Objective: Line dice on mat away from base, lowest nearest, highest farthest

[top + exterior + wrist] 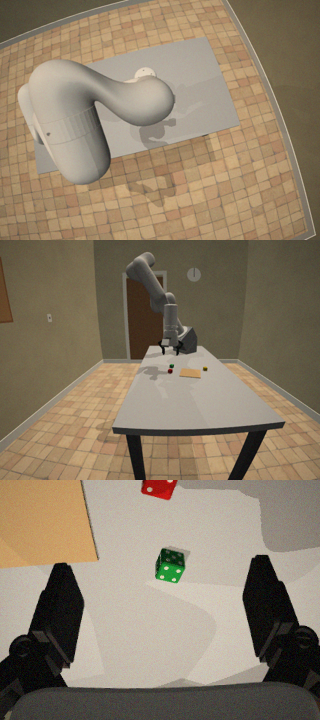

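And there are the jaws, spread wide above the counter! Green die and red die sit on one side of the tan mat, the yellow die on the other, all three off it!

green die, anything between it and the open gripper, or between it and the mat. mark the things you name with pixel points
Nothing visible stands in either way. The green die with white pips (171, 366) (170, 566) lies ahead of the open black-fingered gripper (170, 354) (161, 578), and only bare tabletop shows between it and the flat orange mat (190, 373) (42, 522). The red die (170, 371) (159, 487) sits off that path.
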You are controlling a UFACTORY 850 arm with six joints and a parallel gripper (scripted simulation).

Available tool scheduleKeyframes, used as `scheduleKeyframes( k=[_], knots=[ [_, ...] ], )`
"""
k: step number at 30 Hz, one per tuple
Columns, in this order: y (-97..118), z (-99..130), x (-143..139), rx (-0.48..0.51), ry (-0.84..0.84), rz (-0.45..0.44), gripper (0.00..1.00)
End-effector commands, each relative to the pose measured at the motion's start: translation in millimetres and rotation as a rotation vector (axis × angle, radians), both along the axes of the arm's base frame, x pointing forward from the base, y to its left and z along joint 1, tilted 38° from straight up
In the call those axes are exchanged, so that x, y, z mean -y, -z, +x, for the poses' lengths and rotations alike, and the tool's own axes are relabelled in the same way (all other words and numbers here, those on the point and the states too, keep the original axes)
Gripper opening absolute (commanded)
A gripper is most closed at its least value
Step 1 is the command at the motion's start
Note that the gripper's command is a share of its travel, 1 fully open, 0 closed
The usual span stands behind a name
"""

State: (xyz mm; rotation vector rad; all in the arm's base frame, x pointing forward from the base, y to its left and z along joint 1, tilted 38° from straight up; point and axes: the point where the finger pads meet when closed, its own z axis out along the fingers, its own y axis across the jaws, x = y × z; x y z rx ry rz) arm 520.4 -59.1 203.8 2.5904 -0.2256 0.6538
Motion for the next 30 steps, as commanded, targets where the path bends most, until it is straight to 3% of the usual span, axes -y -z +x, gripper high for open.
scheduleKeyframes(
  k=[1, 30],
  knots=[
    [4, 3, 2, -0.092, -0.131, -0.067, 1.0],
    [27, 12, 15, -0.493, -0.81, -0.414, 1.0]
  ],
)
